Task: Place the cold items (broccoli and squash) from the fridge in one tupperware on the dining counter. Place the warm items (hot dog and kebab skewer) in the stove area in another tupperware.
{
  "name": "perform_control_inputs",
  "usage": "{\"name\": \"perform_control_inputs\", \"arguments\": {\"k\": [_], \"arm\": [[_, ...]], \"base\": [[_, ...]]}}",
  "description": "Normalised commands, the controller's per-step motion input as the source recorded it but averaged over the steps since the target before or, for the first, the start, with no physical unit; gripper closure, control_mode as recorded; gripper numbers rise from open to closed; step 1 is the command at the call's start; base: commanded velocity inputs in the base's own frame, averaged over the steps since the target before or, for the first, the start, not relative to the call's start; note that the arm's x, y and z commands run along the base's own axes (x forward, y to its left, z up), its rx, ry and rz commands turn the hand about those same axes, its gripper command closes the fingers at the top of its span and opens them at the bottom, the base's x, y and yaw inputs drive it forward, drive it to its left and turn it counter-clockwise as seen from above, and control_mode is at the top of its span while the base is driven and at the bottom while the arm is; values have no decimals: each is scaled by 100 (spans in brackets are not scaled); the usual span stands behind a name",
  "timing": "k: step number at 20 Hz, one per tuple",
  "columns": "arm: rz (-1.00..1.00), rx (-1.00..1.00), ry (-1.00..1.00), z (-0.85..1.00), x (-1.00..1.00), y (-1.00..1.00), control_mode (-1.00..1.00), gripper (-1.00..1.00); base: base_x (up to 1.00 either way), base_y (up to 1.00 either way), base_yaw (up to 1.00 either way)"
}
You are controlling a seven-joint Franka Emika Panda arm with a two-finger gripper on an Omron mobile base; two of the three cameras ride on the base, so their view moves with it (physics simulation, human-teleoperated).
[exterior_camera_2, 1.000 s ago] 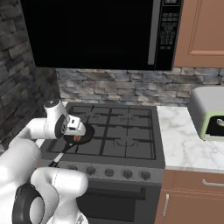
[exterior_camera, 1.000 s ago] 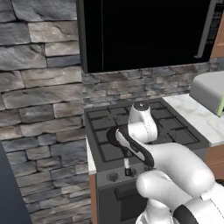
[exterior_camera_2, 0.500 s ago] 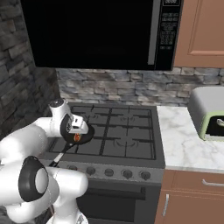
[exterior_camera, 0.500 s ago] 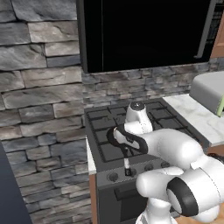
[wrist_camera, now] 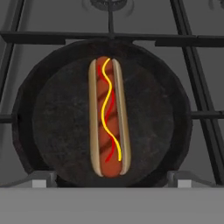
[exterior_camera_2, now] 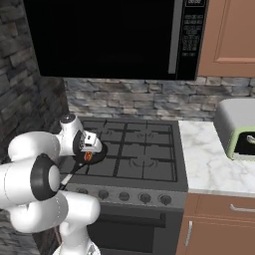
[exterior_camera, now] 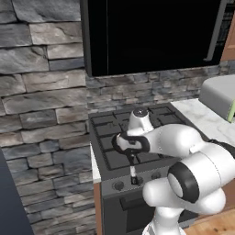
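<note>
The hot dog (wrist_camera: 108, 117) is not yet picked up: it is seen lying lengthwise in the middle of a round black pan (wrist_camera: 52, 131) on the stove (exterior_camera_2: 144, 149), directly below the hand (exterior_camera_2: 88, 146), whose fingers are held wide apart and clamped on nothing. It is shown as a reddish sausage in a tan bun, crossed by wavy yellow and red lines of sauce. Its grasp and its move to a container are judged still to be done.
</note>
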Motion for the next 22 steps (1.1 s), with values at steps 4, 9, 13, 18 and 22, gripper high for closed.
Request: {"name": "perform_control_inputs", "arguments": {"k": [4, 9, 13, 18, 22], "arm": [[0, -1, 0, -22, 24, 11, -100, -100], [0, 0, 2, -20, 38, 1, -100, -100], [0, 0, 2, -21, 38, 0, -100, -100], [0, -1, 3, -21, 31, 1, -100, -100], [0, -4, 2, -30, 20, 5, -100, -100]], "base": [[0, 0, 0], [0, 0, 0], [0, 0, 0], [0, 0, 0], [0, 0, 0]]}}
